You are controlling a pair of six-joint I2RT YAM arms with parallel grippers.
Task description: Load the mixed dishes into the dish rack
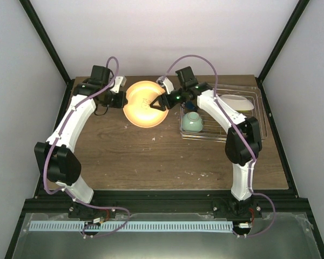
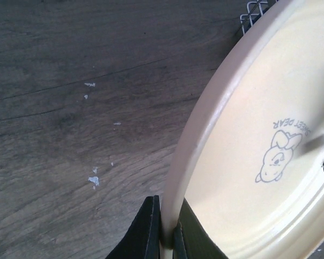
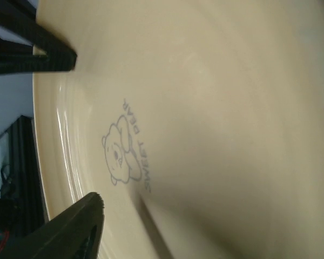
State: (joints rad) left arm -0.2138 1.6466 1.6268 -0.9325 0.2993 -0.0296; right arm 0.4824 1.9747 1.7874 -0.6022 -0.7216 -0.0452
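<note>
A round plate (image 1: 143, 105) is held tilted on edge over the table at the back centre. It shows a cream upper face with a small bear print (image 2: 278, 156). My left gripper (image 1: 124, 99) is shut on its left rim, and the rim sits pinched between the black fingers (image 2: 167, 237). My right gripper (image 1: 157, 102) is open at the plate's right side, its fingers spread at the cream upper face. The wire dish rack (image 1: 248, 127) stands at the right. It holds a mint-green bowl (image 1: 193, 122) and a white dish (image 1: 235, 101). A dark blue shape behind the bowl is mostly hidden by my right arm.
The rack's corner (image 2: 254, 11) shows just beyond the plate in the left wrist view. The brown wooden table (image 1: 151, 156) has a few white flecks (image 2: 93, 181). Black frame posts and pale walls close in the back and sides.
</note>
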